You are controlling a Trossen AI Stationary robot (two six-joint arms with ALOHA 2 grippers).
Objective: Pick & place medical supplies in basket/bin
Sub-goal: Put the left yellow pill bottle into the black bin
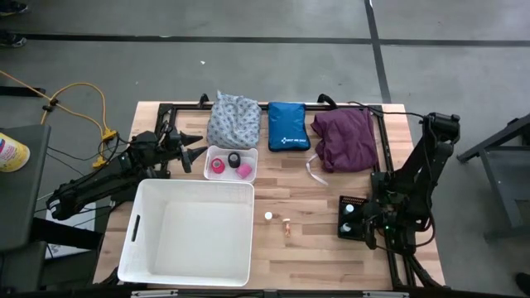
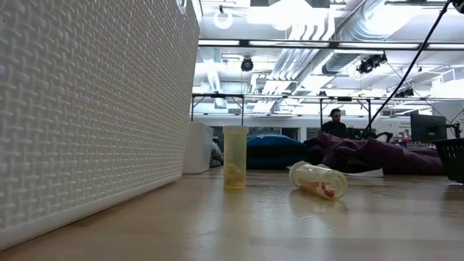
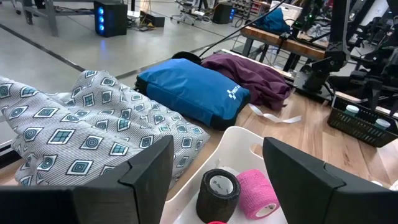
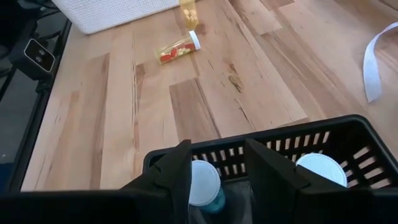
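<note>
White and bare, the bin (image 1: 189,233) has received nothing: tape rolls (image 1: 229,165) lie in a small tray beneath the parted left gripper (image 1: 192,147), vials (image 1: 286,227) on the table, while the parted right gripper (image 4: 216,168) hovers over a black basket (image 1: 354,218).

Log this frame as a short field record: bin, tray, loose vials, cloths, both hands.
bin: white bin, nothing visible inside
tray: small white tray holding a black roll and pink rolls
vials: one upright, one on its side, on the bare table beside the bin
cloths: patterned cloth, purple cloth, blue pouch between them
left hand: open, above the tray
right hand: open, over a black basket with capped bottles
</note>
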